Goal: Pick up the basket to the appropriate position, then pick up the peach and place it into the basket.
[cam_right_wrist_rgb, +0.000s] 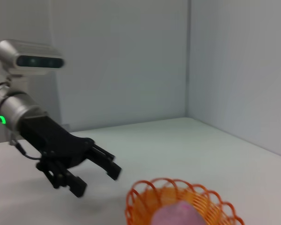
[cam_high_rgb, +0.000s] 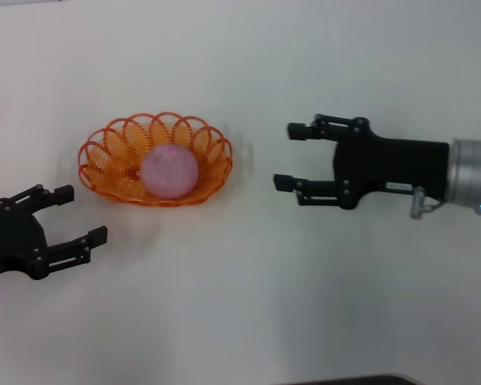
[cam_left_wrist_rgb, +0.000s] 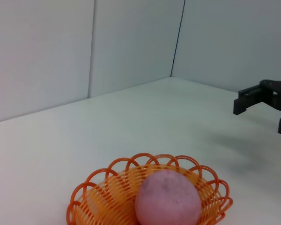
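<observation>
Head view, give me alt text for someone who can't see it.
A pink peach sits in an orange basket on a white table. The open left gripper and open right gripper flank it, touching nothing.

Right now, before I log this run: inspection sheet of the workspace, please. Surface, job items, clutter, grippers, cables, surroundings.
Surface: plain white tabletop, bare apart from the job's things.
Job's things: oval orange wire basket with looped rim stands on the table; round matte pink peach sits inside it, touching nothing else.
Clutter: nothing seen.
Grippers: left gripper open, beside the basket on the robot's left, apart from it, holding nothing. Right gripper open, to the basket's right with a clear gap, empty.
Cables: a thin grey loop at the right wrist; nothing on the table.
Surroundings: pale wall panels meeting at a corner behind the table; the robot's left wrist camera shows in the right wrist view.
</observation>
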Robot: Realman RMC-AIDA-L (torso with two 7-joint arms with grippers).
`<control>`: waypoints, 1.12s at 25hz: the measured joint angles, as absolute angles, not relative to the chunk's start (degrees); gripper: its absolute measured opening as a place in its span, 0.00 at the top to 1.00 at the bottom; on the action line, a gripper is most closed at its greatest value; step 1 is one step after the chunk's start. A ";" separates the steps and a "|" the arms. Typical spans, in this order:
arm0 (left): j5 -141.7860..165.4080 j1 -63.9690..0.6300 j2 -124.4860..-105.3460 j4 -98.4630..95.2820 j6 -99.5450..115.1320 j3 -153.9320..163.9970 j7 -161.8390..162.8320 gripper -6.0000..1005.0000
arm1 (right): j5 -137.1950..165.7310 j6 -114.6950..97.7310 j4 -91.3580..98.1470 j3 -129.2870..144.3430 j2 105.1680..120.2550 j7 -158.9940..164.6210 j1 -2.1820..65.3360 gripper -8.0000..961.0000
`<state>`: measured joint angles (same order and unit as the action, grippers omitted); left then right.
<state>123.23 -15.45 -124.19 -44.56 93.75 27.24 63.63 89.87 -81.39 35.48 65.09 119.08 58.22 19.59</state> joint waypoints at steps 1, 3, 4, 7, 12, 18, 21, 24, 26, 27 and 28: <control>123.23 -15.45 -124.19 -44.55 93.77 27.24 63.63 0.15 | 89.87 -81.59 35.31 64.49 119.07 57.86 18.87 0.13; 123.23 -15.46 -124.19 -44.56 93.78 27.24 63.63 0.15 | 89.96 -81.88 35.05 63.84 119.01 57.42 17.69 0.12; 123.23 -15.46 -124.19 -44.56 93.78 27.24 63.63 0.15 | 90.14 -81.91 35.01 63.71 118.96 57.30 17.29 0.12; 123.23 -15.46 -124.19 -44.56 93.81 27.24 63.63 0.15 | 91.77 -81.93 34.81 63.16 118.90 57.07 16.56 0.10; 123.23 -15.20 -124.19 -44.50 93.87 27.25 63.63 0.15 | 94.24 -82.03 34.18 62.40 119.03 56.95 15.92 0.03; 123.23 -15.13 -124.19 -44.40 93.87 27.25 63.53 0.15 | 94.55 -82.58 30.90 62.22 119.03 53.43 15.25 0.01; 123.24 -15.11 -124.19 -44.38 93.88 27.25 63.60 0.15 | 94.57 -82.85 29.48 61.79 119.01 51.61 14.75 0.01; 123.55 -15.11 -124.19 -44.38 94.02 27.25 63.61 0.15 | 94.59 -83.64 29.27 60.73 118.77 51.14 13.77 0.01; 123.68 -15.11 -124.19 -44.38 94.13 27.25 63.62 0.15 | 94.58 -84.38 29.26 59.53 118.62 50.92 13.25 0.01; 123.71 -15.11 -124.19 -44.38 94.15 27.25 63.63 0.15 | 94.58 -84.65 29.27 58.78 118.50 50.73 13.00 0.01; 123.75 -15.11 -124.19 -44.35 94.16 27.29 63.63 0.15 | 94.58 -84.76 29.27 58.23 118.41 50.59 12.77 0.01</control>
<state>123.75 -15.11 -124.19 -44.35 94.16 27.29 63.63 94.58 -84.76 29.27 58.23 118.41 50.59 12.77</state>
